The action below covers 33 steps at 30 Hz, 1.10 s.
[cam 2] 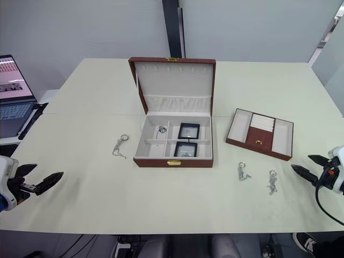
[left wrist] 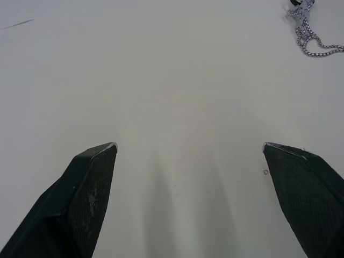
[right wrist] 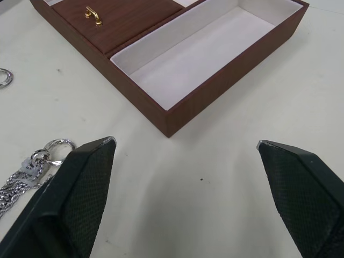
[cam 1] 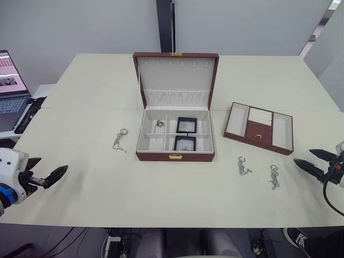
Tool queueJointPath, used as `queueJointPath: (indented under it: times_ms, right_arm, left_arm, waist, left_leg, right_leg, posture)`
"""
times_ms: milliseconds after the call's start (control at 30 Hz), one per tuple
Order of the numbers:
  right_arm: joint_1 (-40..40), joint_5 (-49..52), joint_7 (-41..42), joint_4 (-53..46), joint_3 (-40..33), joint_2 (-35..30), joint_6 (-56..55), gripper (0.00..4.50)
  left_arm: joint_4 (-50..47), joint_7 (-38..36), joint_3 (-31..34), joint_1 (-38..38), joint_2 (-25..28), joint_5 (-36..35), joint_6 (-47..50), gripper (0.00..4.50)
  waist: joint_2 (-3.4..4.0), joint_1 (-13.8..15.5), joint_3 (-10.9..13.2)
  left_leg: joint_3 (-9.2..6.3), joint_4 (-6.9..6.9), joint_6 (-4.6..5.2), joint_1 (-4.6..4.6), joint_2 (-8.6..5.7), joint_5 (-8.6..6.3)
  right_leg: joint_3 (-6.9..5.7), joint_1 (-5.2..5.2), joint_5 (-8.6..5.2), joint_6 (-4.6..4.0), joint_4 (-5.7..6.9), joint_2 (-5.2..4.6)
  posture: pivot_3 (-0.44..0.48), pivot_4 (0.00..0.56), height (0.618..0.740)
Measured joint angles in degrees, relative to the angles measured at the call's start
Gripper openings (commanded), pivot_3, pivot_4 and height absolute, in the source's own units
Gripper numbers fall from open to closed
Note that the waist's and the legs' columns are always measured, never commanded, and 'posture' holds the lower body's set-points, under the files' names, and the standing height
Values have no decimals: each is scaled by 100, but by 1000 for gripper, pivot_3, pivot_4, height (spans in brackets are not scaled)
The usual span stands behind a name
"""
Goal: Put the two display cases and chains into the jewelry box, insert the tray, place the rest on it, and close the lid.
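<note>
The brown jewelry box (cam 1: pixel 175 156) stands open at the table's middle, lid (cam 1: pixel 176 78) upright. Two black-framed display cases (cam 1: pixel 186 126) (cam 1: pixel 185 143) lie in its right compartments, and a small silver piece (cam 1: pixel 159 124) lies in a left one. The brown tray (cam 1: pixel 259 127) sits to the box's right. One chain (cam 1: pixel 120 141) lies left of the box; two chains (cam 1: pixel 243 166) (cam 1: pixel 274 177) lie in front of the tray. My left gripper (cam 1: pixel 47 171) is open at the table's front left, over bare table. My right gripper (cam 1: pixel 314 161) is open at the front right, just right of the chains (right wrist: pixel 29 169).
A laptop (cam 1: pixel 11 91) sits on a separate surface at the far left. The table (cam 1: pixel 161 199) has a wide bare stretch in front of the box. Its far half behind the box is bare too.
</note>
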Motion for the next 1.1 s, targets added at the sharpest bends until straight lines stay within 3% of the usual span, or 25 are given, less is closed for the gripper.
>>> queueJointPath:
  times_ms: [567,833,1000,1100]
  right_arm:
    - [-163,12,64,52,82,20,-25,4500]
    - [-242,491,226,-1374,254,149,654,4500]
    - [-903,1084,243,-3059,998,385,1463,4500]
    - [-1207,1254,198,-3464,1261,491,1756,4500]
  left_arm:
    - [-269,167,-100,-36,-53,-395,108,4492]
    - [-933,719,-209,-156,-599,-623,172,4492]
    - [-1305,1244,-721,-323,-1352,-679,146,4492]
    - [-1302,1562,-915,-527,-1593,-630,41,4492]
  waist:
    - [0,1,0]
    - [3,-1,-2]
    - [10,4,-7]
    - [3,40,-9]
  left_leg:
    - [-1,0,0,0,1,0]
    - [-6,0,0,-1,1,0]
    - [-21,2,-2,-1,3,1]
    - [-29,3,-1,-12,-4,0]
  right_leg:
    - [1,1,0,0,0,0]
    - [1,2,0,0,0,0]
    - [-9,7,0,0,2,4]
    - [-16,7,0,0,-11,-1]
  posture:
    - [0,150,740]
    - [0,150,740]
    - [0,150,740]
    - [0,150,740]
